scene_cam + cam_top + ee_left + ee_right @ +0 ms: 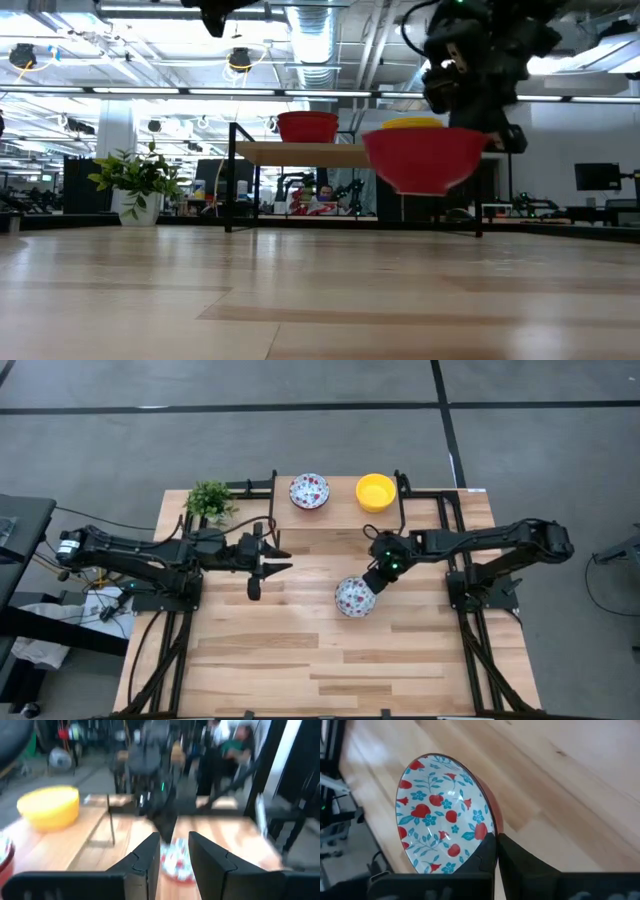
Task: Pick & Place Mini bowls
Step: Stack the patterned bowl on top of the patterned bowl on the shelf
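Pinched at its rim, the floral bowl (pixel 442 812) fills the right wrist view, its white inside covered in red and blue flowers and its outer wall red. The right gripper (pixel 378 577) has its fingers pressed together on that rim, one inside and one outside, and the low view shows the bowl (pixel 425 158) hanging clear above the worktop (pixel 300 650), near the middle of it. It looks like glazed ceramic or hard plastic: stiff, light for its size, smooth and probably slippery, and likely to chip if dropped. The thin rim is the only sensible place to hold it, and a one-sided rim grip lets it tilt, so slow moves suit it.

At the far edge stand a second floral bowl (pixel 309 491) and a yellow bowl (pixel 376 491), well apart from each other. A potted plant (pixel 210 501) sits at the far left corner.

Over the left half of the worktop, the left gripper (pixel 268 559) hovers with fingers spread and empty.
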{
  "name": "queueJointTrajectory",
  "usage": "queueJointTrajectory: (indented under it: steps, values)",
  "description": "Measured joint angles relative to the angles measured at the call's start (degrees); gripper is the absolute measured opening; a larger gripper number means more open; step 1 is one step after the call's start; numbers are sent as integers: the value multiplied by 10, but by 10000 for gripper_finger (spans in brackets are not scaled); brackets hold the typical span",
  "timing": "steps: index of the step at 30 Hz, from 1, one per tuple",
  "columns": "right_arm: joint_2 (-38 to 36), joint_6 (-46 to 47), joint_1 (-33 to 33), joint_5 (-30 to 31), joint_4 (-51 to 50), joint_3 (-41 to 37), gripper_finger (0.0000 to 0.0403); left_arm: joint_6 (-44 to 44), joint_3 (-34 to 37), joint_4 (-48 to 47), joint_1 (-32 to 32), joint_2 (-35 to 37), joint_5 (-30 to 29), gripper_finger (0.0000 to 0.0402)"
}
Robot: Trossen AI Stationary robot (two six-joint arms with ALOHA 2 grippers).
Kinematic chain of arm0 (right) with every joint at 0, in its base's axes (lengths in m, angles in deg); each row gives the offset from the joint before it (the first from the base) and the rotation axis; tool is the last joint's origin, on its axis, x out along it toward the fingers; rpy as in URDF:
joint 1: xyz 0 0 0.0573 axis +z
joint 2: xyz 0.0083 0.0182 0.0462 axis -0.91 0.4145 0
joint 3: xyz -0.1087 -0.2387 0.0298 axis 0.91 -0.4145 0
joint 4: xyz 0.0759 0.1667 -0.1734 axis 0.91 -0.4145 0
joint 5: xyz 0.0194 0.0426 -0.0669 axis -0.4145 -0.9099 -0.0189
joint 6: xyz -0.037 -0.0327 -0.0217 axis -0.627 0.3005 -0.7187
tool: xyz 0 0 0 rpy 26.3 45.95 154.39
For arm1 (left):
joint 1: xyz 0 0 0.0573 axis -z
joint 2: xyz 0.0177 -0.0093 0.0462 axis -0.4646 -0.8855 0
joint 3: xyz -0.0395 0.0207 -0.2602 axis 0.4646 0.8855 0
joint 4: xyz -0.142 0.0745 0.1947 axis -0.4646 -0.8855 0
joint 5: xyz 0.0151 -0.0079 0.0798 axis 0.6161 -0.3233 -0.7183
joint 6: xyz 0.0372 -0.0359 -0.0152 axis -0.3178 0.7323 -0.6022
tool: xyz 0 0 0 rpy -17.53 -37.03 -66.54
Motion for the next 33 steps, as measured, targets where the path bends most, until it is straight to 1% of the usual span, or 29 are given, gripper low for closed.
queueJointTrajectory:
  steps: [3, 5, 8, 13, 17, 19, 24, 29, 33]
  values:
    - [27, -14, 0, -15, -1, 30, 0, -27, -33, -92, 0, -4, -6, 102]
    - [49, -26, 0, -28, -1, 53, 0, -48, -59, -133, 3, -6, -8, 102]
    - [82, -49, -5, -54, -2, 88, 0, -94, -104, -208, 3, -6, -8, 102]
    - [134, -79, -20, -93, -1, 149, 0, -156, -184, -360, 3, -23, -18, 102]
    - [167, -92, -31, -100, -11, 195, 0, -209, -225, -428, 4, -54, -18, 102]
    - [180, -98, -35, -103, -9, 215, 0, -252, -230, -438, 9, -72, -23, 102]
    - [206, -104, -39, -111, -19, 256, 0, -369, -231, -444, 34, -116, -55, 102]
    - [214, -107, -38, -112, -25, 269, 0, -449, -231, -443, 66, -153, -107, 102]
    - [214, -106, -38, -112, -25, 270, 0, -534, -231, -441, 89, -177, -109, 102]
